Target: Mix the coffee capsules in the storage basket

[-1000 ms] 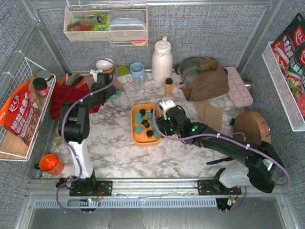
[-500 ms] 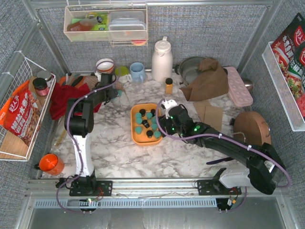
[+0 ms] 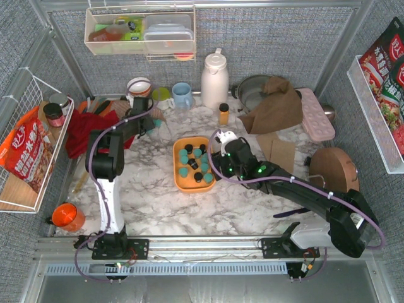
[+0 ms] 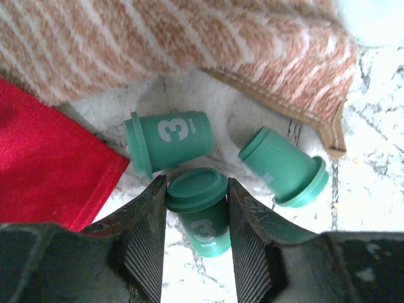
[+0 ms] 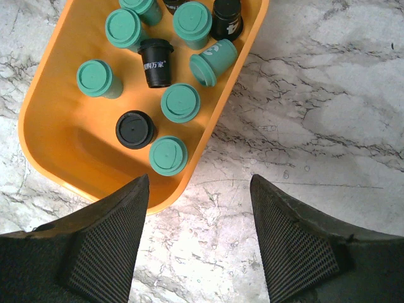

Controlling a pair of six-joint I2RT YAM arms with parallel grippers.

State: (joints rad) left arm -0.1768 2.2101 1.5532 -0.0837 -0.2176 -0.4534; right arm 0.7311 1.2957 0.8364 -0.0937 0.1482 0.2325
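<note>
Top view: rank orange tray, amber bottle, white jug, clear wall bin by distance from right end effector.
1. Shallow orange plastic tray, just left of the right end effector.
2. Small amber bottle with black cap, straight behind it.
3. Tall white plastic jug, behind the bottle.
4. Clear plastic bin, mounted high, far back-left.

The storage basket [image 3: 187,187] holds coffee capsules [image 5: 180,102] mid-bench [image 3: 151,199]. Far left of the basket and behind it, three loose capsules [image 4: 170,136] lie beside a cloth [image 4: 50,170], one between the left tool's [image 4: 197,196] fingers.
</note>
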